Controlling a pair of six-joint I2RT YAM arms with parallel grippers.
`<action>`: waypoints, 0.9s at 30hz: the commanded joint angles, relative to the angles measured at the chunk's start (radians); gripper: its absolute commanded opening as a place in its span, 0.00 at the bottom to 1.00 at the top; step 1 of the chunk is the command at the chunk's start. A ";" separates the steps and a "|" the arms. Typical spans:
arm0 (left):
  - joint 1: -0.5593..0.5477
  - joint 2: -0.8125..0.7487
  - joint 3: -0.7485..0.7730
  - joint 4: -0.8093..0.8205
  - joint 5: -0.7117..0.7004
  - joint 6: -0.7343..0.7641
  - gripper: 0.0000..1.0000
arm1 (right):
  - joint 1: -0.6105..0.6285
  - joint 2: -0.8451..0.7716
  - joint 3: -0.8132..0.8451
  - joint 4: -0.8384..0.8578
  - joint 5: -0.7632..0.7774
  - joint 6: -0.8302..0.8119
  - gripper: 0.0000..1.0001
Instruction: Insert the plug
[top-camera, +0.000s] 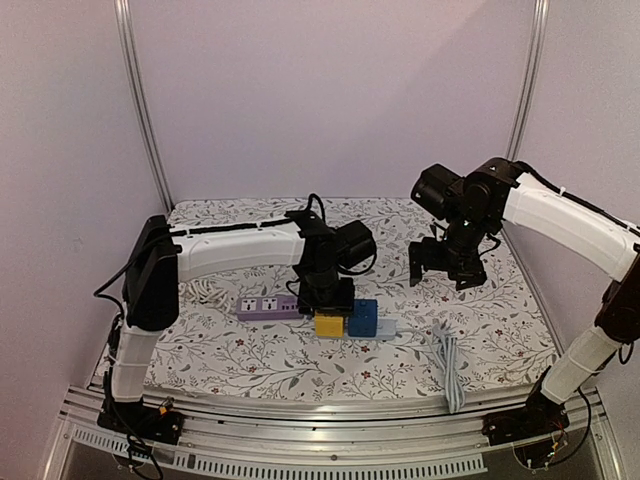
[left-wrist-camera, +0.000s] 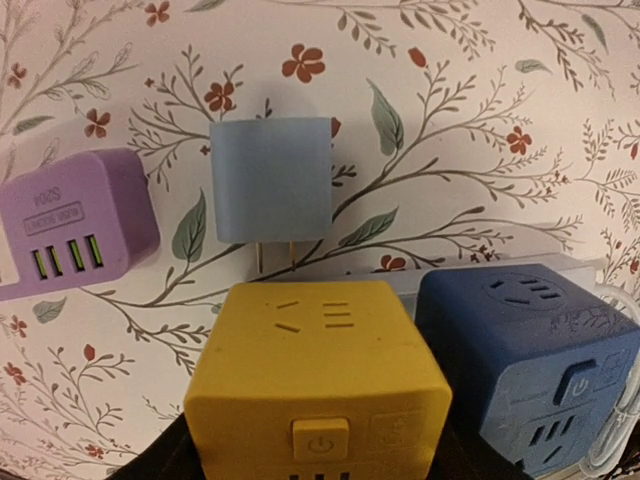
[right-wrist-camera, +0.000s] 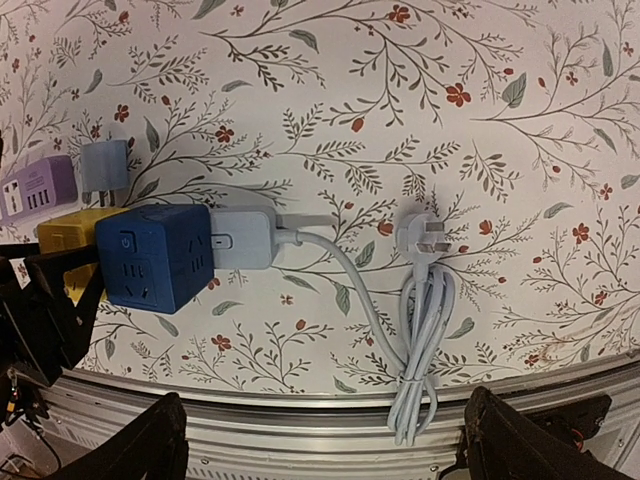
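A pale blue plug lies flat on the floral cloth, its two prongs pointing at the top face of a yellow cube socket. My left gripper is shut on that yellow cube socket, and its dark fingers show at the cube's lower sides. From above, the left gripper stands over the yellow cube socket and hides the plug. The right wrist view shows the plug beside the purple strip. My right gripper hangs open high over the cloth's right side and holds nothing.
A blue cube socket sits right of the yellow one, joined to a grey adapter with a white cable. The cable's bundle and three-pin plug lie near the front rail. A purple power strip lies to the left.
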 joint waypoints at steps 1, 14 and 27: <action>0.015 0.148 -0.073 -0.041 0.132 0.047 0.00 | -0.004 0.019 0.018 -0.041 0.002 -0.021 0.95; 0.010 0.097 -0.075 -0.020 0.141 0.079 0.31 | -0.003 0.033 0.024 -0.038 0.001 -0.070 0.95; 0.015 0.010 -0.059 -0.025 0.097 0.089 0.83 | -0.003 0.024 0.062 -0.068 0.014 -0.085 0.95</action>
